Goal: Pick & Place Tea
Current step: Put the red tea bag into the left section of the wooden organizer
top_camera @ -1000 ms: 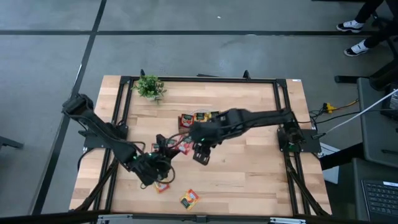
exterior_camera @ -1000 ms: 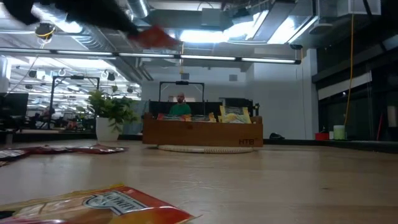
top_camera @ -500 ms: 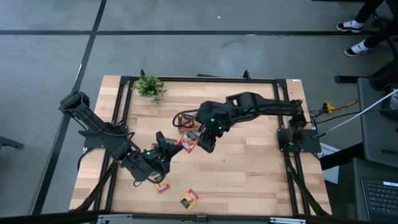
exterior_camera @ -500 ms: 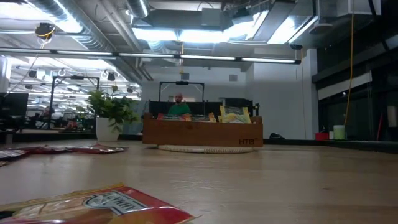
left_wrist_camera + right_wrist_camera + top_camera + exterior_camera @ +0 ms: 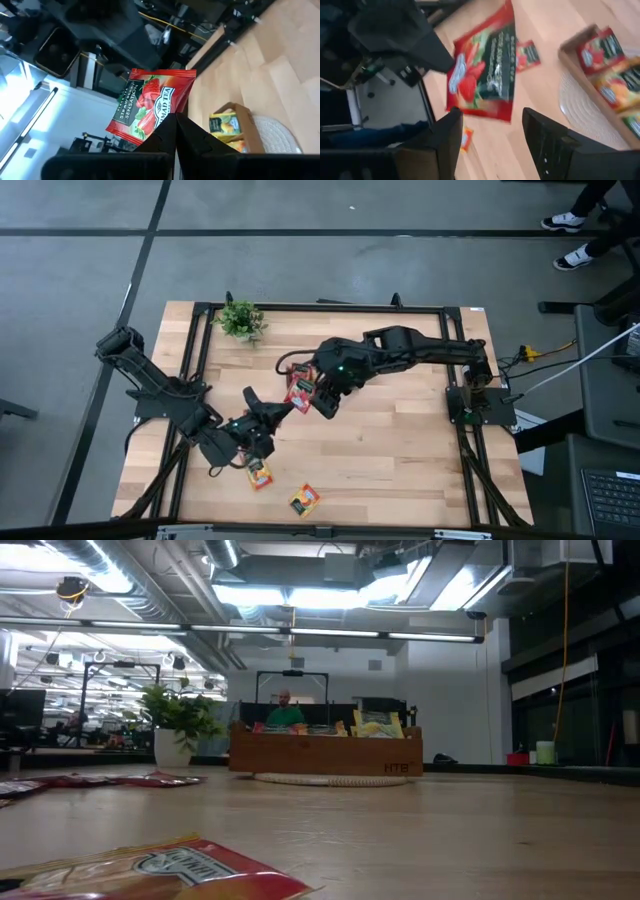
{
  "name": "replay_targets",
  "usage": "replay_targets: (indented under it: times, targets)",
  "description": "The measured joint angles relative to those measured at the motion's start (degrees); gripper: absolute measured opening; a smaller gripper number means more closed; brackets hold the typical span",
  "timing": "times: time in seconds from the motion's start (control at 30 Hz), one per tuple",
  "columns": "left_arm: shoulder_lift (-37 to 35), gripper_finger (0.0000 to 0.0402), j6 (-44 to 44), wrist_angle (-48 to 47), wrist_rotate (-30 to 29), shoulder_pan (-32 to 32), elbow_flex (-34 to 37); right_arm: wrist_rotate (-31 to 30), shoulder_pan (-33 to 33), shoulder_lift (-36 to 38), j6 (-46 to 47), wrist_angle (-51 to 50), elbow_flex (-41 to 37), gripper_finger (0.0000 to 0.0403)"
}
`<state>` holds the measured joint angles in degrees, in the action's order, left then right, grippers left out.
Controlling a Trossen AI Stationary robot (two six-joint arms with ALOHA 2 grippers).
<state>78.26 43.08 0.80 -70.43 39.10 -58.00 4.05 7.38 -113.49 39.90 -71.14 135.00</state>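
Note:
My left gripper [image 5: 284,410] is shut on a red strawberry tea sachet [image 5: 152,102], held in the air over the middle of the table. My right gripper [image 5: 492,115] stands open right beside it, its two fingers [image 5: 451,131] on either side of the sachet's near edge [image 5: 487,112]; I see no touch. Two more sachets [image 5: 259,473] [image 5: 305,500] lie flat near the table's front edge. The wooden tray [image 5: 325,752] with sachets stands on a round mat behind the arms. My left gripper pinches one edge of the red sachet [image 5: 167,119] between its two shut fingers. The fingers come at it almost level, from the table's left and near side. The sachet sticks out past the fingertips, lifted clear of the table, its printed face toward my right wrist camera.
A small potted plant [image 5: 240,320] stands at the far left corner. More sachets [image 5: 110,780] lie on the table's left part, and one [image 5: 150,875] lies close before the low camera. A person [image 5: 288,710] shows far behind the tray.
My left gripper has risen with the red sachet, rolling its wrist so that the sachet has turned. My right gripper has gone up and toward the far edge, and now stands close by the sachet.

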Motion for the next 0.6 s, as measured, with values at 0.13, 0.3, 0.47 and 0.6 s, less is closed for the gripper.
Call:
replay_targets:
  times: [0.13,0.3,0.47,0.6]
  targets:
    - [0.00,0.0002,3.43,4.40,-0.22,0.30,0.00,-0.39,-0.04,0.00,0.13,5.34,0.00,0.0206]
    - [0.00,0.0002,6.08,6.80,-1.87,0.25,-0.02,-1.28,-0.04,0.00,0.83,8.41,0.00,0.0201]
    - [0.00,0.0002,6.20,7.00,-3.56,0.31,-0.02,-1.38,-0.04,-0.02,1.39,8.36,0.00,0.0136]
    - [0.00,0.0002,6.10,7.60,-3.80,0.87,-0.02,-1.42,-0.04,-0.04,0.43,8.52,0.00,0.0036]
